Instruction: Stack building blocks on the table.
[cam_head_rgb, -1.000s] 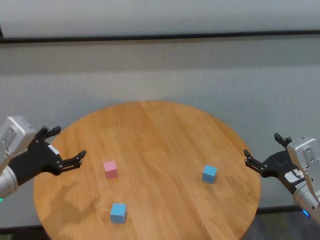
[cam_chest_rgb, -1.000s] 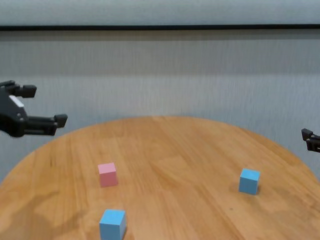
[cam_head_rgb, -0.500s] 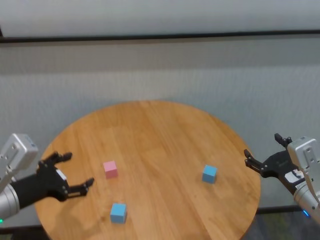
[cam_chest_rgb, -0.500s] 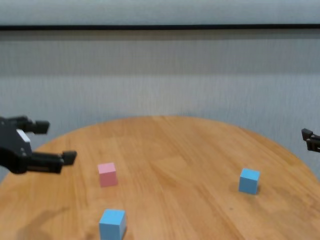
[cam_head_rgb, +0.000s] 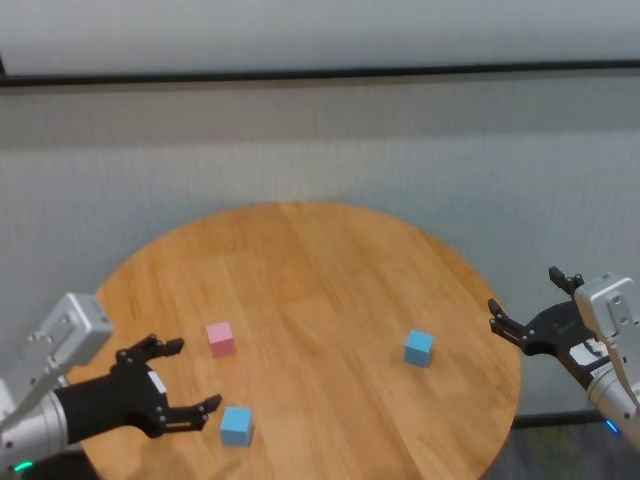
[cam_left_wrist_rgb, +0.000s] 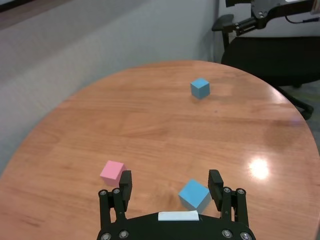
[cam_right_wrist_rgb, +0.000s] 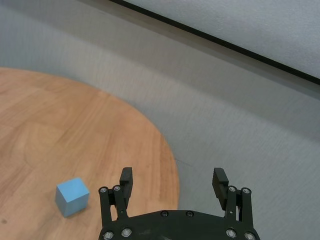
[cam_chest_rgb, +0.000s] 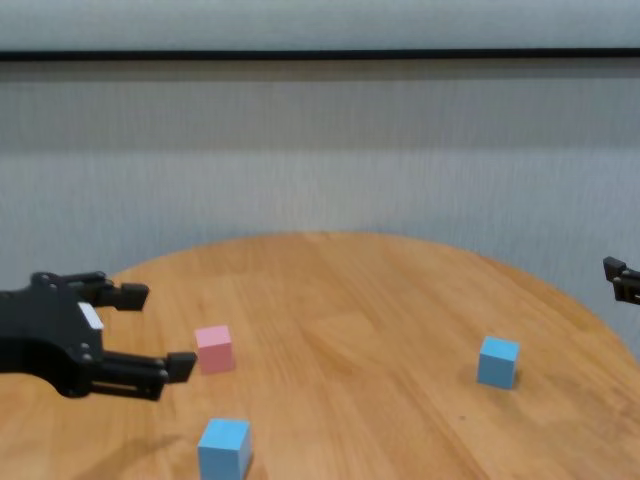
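Note:
On the round wooden table (cam_head_rgb: 320, 260) a pink block (cam_head_rgb: 220, 338) lies at the left. One light blue block (cam_head_rgb: 236, 425) lies near the front left edge, and another light blue block (cam_head_rgb: 419, 347) lies at the right. All three stand apart. My left gripper (cam_head_rgb: 193, 375) is open and empty, low over the table, just left of the near blue block and in front of the pink one. In the left wrist view the near blue block (cam_left_wrist_rgb: 194, 195) and the pink block (cam_left_wrist_rgb: 112, 172) lie just ahead of its fingers. My right gripper (cam_head_rgb: 523, 290) is open and empty, off the table's right edge.
A grey wall with a dark stripe runs behind the table. A black office chair (cam_left_wrist_rgb: 270, 55) stands beyond the table's right side, seen in the left wrist view. The table's far half is bare wood.
My left gripper has moved down and toward me along the table's left side, from beside the pink block to beside the near blue block. The right arm and the blocks have not moved.

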